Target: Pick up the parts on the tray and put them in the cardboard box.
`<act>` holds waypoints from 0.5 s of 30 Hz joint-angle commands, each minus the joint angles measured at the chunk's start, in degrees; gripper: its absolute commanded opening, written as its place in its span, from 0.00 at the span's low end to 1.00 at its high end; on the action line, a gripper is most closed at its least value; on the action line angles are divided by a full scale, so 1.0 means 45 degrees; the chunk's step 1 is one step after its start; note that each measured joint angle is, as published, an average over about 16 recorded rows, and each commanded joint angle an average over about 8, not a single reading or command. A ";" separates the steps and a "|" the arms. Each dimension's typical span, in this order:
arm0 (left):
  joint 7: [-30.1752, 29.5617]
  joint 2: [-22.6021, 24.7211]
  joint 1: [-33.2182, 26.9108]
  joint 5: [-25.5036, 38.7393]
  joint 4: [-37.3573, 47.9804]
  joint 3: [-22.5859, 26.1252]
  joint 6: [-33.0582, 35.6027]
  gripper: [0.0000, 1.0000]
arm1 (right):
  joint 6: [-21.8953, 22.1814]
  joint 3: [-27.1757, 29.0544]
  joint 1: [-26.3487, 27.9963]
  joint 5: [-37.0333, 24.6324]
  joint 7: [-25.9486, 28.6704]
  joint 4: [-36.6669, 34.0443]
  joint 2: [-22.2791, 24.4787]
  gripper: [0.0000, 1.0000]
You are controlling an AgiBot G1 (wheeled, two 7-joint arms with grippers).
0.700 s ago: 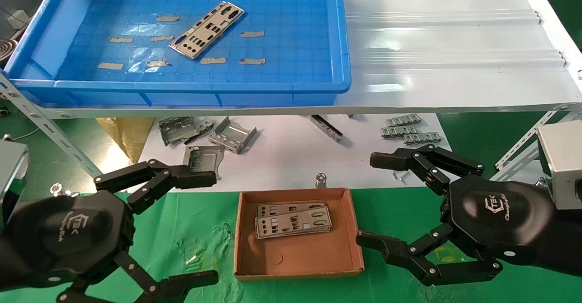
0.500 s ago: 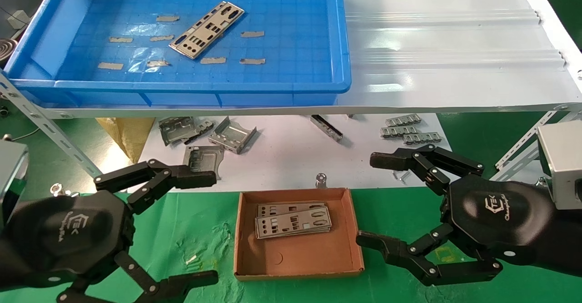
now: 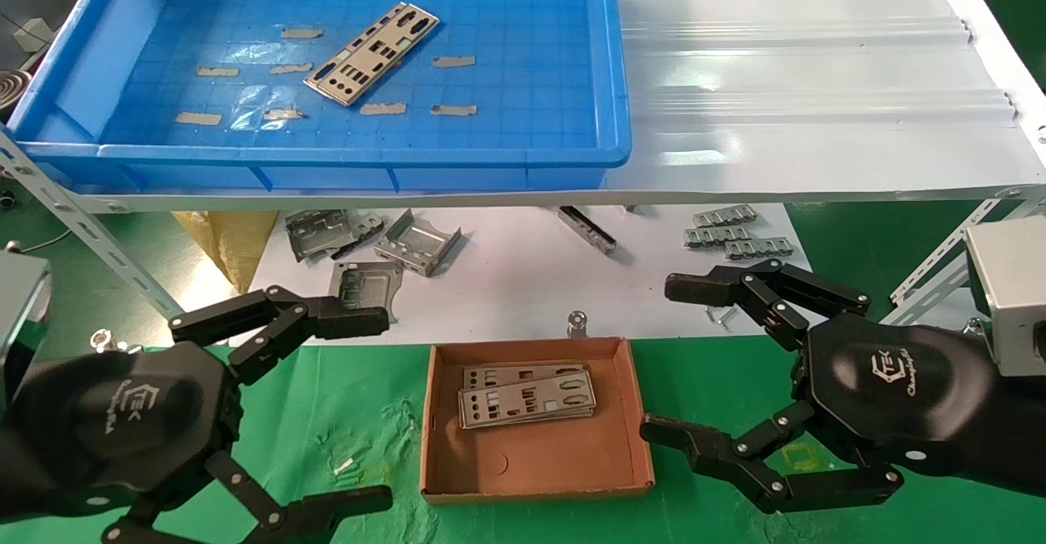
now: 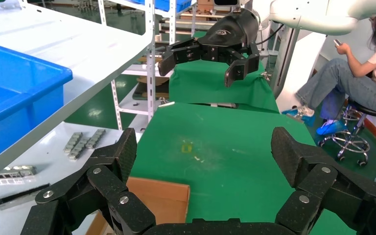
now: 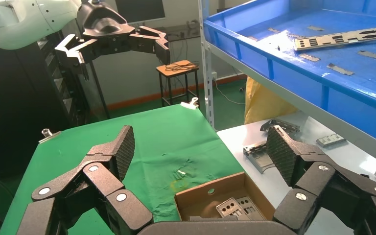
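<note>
My left gripper (image 3: 327, 409) and right gripper (image 3: 682, 360) hover over the green cloth (image 3: 359, 413) on either side of the cardboard box (image 3: 535, 462), both spread wide and holding nothing. Two plates (image 3: 527, 397) lie in the box. Beyond, up on the shelf (image 3: 801, 103), one plate (image 3: 372, 54) lies in the blue tray (image 3: 605, 144).

Open air above the cardboard box (image 3: 535, 462) between both spread grippers; shelf edge (image 3: 735, 194) overhanging beyond it.

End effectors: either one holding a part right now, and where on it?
Nothing held. Left end effector and right end effector are both open and empty, either side of the cardboard box.
</note>
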 commanded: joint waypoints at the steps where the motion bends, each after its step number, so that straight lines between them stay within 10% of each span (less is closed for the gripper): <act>1: 0.0000 0.0000 0.0000 0.0000 0.0000 0.0000 0.0000 1.00 | 0.0000 0.0000 0.0000 0.0000 0.0000 0.0000 0.0000 0.93; 8: 0.0000 0.0000 0.0000 0.0000 0.0000 0.0000 0.0000 1.00 | 0.0000 0.0000 0.0000 0.0000 0.0000 0.0000 0.0000 0.05; 15: 0.0000 0.0000 0.0000 0.0000 0.0000 0.0000 0.0000 1.00 | 0.0000 0.0000 0.0000 0.0000 0.0000 0.0000 0.0000 0.00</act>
